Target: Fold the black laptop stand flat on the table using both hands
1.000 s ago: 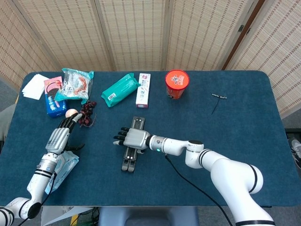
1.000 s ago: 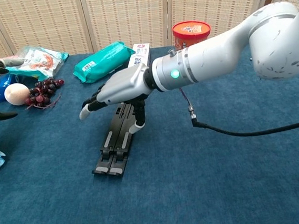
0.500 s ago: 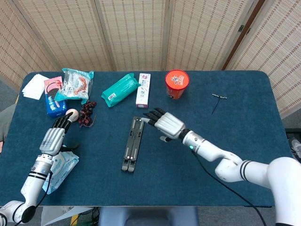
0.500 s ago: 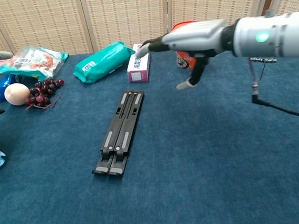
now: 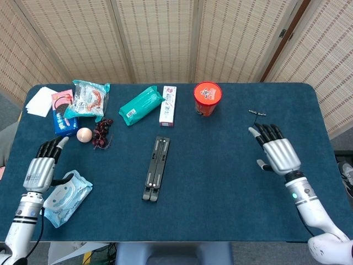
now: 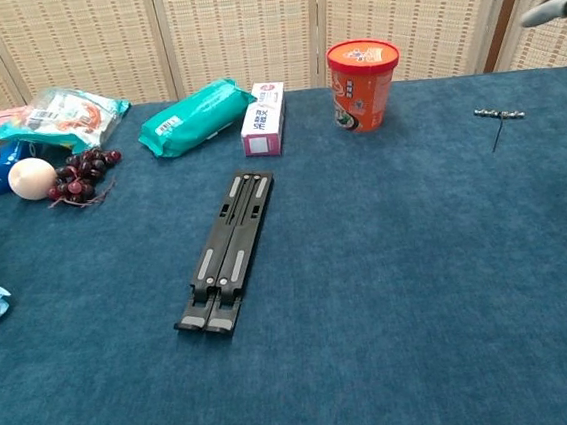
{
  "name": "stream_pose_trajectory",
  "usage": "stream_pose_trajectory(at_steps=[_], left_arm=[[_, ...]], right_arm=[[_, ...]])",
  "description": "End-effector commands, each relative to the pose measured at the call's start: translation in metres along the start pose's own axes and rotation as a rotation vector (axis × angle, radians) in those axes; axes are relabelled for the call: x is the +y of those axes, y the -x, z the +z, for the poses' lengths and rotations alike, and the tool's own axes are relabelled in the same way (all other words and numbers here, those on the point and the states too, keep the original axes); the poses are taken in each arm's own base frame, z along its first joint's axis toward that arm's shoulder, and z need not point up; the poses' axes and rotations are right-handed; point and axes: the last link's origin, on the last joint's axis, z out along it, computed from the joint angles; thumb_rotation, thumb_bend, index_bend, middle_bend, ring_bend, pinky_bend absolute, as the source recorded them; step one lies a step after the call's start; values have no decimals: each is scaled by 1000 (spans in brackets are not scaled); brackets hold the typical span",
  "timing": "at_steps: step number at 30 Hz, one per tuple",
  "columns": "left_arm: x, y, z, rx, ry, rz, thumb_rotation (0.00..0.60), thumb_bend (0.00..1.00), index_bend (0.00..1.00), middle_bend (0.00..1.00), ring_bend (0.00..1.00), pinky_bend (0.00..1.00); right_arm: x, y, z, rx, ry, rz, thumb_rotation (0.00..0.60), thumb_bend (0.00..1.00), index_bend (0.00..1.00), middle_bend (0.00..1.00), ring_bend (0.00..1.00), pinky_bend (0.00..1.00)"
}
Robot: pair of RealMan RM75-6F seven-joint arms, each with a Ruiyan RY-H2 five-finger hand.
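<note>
Laptop stand (image 5: pixel 156 169) is seen lying flat & closed mid-tabletop (image 5: pixel 220 182), nothing touching it. Left hand (image 5: pixel 39 170) and right hand (image 5: pixel 278 153) are both held empty w/ fingers spread, well apart from it. Prob rigid, lightish, hinged; best gripped along the long side rails, not the ends, imo.

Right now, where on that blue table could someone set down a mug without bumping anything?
Bare cloth lies between the laptop stand and the right hand, below the red cup. The far-left corner is crowded: snack packets, grapes, egg.
</note>
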Motion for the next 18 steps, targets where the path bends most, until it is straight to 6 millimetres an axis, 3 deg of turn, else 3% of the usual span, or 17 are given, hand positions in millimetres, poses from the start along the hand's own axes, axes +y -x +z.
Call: stream_pose_trajectory(at_steps=[1, 10, 18], left_arm=[[-5, -8, -17, 25, -15, 18, 600, 177, 0, 35, 31, 38], [-12, -23, -62, 50, -61, 43, 600, 176, 0, 36, 31, 38], [-9, -27, -75, 56, -69, 48, 600, 177, 0, 36, 31, 39]], right_arm=[[24, 1, -34, 34, 96, 6, 600, 176, 0, 0, 0, 0], [40, 9, -87, 31, 199, 52, 600, 176, 0, 0, 0, 0], [42, 8, -102, 44, 222, 70, 600, 176, 0, 0, 0, 0]])
